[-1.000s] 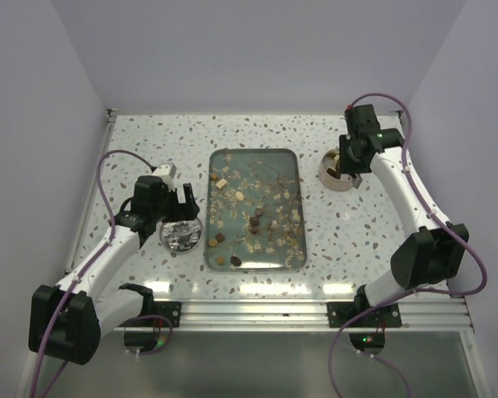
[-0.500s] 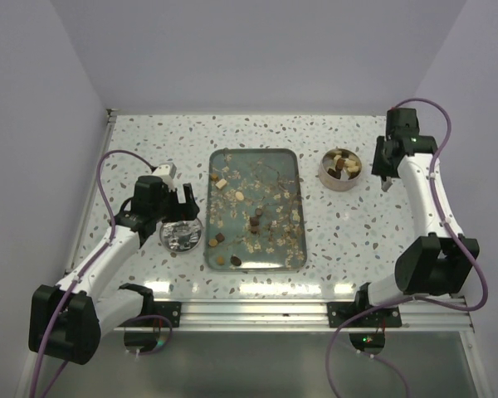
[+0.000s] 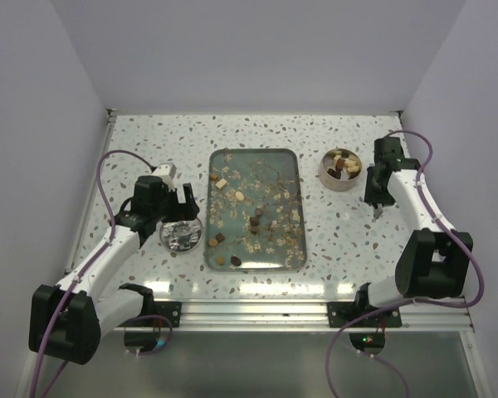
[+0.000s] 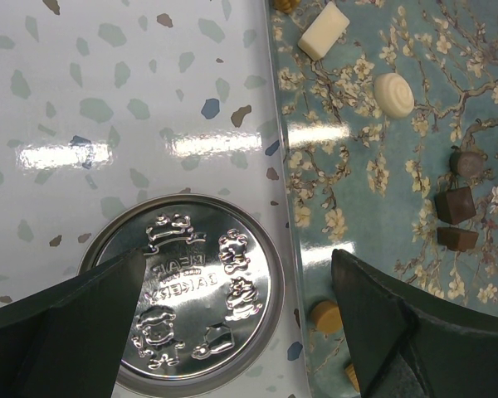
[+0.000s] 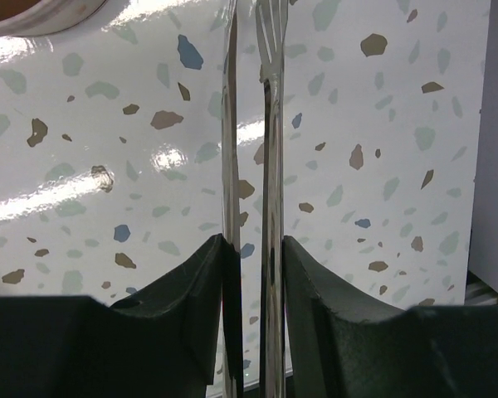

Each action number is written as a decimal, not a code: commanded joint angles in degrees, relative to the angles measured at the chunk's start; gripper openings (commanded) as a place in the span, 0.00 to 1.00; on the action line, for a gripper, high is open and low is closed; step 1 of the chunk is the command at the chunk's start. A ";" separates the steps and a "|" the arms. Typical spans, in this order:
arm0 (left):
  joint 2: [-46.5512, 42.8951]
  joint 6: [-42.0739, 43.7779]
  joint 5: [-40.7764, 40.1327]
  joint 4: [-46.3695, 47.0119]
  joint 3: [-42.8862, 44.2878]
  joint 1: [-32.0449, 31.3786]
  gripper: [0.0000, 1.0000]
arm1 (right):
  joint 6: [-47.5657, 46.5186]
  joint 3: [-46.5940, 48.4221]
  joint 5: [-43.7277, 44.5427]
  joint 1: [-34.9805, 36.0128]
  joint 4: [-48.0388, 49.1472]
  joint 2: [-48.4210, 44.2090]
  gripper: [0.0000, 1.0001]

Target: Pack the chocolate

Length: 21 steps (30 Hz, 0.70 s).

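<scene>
grips tongs (image 5: 270, 124) in right gripper (image 3: 374, 206), swung off bowl (image 3: 341, 186) toward open right edge; keeps left gripper (image 4: 236, 290) released above lid (image 4: 183, 249).

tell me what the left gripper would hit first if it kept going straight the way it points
Probably the embossed silver lid lying on the table below the left gripper, between its open fingers; how far above it hangs is unclear.

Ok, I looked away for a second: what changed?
The right gripper, holding metal tongs, swung off the tin of chocolates to its right, then pulled back toward the near edge. The left gripper, lid, tray and tin stayed put.
</scene>
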 commanded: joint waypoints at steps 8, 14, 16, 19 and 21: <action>-0.28 1.00 -0.31 1.75 -0.63 0.21 1.00 | 4.41 -7.91 -3.64 -0.21 4.94 -4.53 0.37; -0.19 1.18 0.13 1.84 -0.72 0.21 1.00 | 6.17 -10.99 -3.99 -0.12 6.52 -2.51 0.38; -0.19 1.27 0.13 1.49 -0.46 0.21 1.00 | 7.49 -11.17 -3.82 -0.12 7.48 -1.28 0.38; -0.28 1.18 0.04 1.40 -0.37 0.21 1.00 | 8.37 -10.47 -3.38 -0.12 7.66 0.74 0.41; -0.37 1.27 -0.14 1.31 -0.37 0.12 1.00 | 8.81 -10.29 -3.29 -0.03 7.92 1.53 0.44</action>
